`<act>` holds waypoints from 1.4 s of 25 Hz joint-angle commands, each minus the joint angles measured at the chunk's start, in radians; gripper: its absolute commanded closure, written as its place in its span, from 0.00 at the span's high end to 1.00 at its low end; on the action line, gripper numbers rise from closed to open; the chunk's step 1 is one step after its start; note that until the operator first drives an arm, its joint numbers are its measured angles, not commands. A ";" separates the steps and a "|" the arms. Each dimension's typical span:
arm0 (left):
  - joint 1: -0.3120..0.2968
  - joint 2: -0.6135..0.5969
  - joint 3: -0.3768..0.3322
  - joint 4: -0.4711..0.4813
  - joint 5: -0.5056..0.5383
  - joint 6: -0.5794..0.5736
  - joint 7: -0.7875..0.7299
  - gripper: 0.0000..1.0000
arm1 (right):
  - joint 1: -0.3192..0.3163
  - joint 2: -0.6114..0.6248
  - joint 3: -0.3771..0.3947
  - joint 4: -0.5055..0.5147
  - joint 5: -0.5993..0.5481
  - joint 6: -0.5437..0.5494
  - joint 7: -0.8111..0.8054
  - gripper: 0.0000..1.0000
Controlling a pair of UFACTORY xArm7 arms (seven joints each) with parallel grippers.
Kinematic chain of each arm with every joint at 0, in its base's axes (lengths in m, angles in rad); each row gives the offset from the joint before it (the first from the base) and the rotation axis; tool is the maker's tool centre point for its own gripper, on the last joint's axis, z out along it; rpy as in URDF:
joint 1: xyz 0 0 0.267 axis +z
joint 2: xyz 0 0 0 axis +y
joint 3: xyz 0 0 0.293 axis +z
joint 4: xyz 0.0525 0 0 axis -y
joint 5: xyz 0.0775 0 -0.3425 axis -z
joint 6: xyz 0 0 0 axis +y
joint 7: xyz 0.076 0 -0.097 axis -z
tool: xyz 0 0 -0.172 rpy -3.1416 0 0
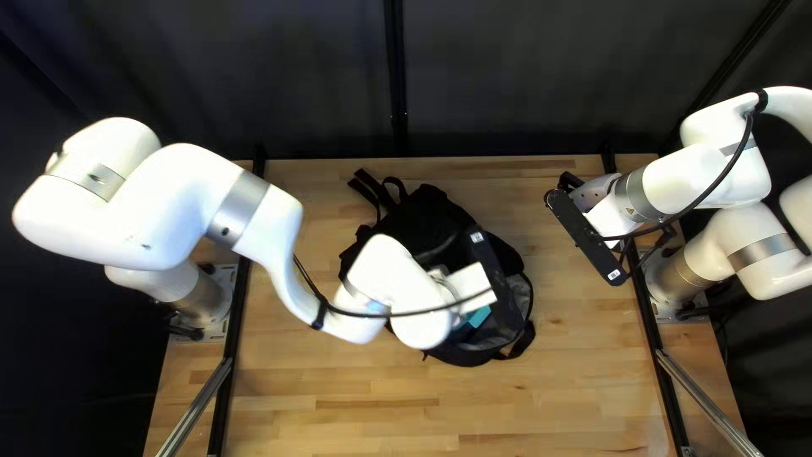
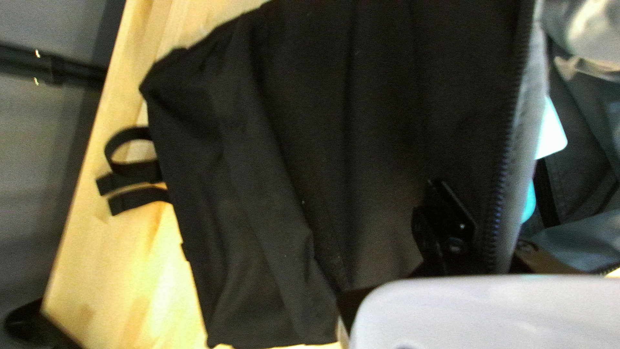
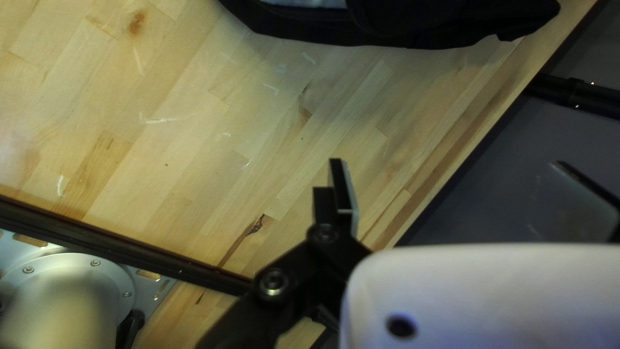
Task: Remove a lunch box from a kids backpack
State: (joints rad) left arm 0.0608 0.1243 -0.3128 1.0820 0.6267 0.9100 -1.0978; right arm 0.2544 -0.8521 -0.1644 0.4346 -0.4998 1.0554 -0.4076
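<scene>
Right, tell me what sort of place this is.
Most likely a robotics lab or test station: a left arm and a right arm are mounted at either side of a wooden table, a dark curtain hangs behind, and a backpack lies between them.

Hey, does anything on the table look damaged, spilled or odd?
Only the tabletop: it has pale scuffs between the backpack and my right arm's base, probably scratches or wear. I see no spill.
</scene>
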 commanded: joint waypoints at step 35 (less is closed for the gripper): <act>0.084 -0.170 0.088 -0.273 -0.013 -0.263 -0.246 0.00 | 0.000 0.000 0.000 0.000 0.000 0.000 0.000 1.00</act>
State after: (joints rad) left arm 0.1445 -0.0403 -0.2271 0.8115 0.6355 0.6428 -1.3650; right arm 0.2544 -0.8521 -0.1644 0.4346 -0.4998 1.0554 -0.4076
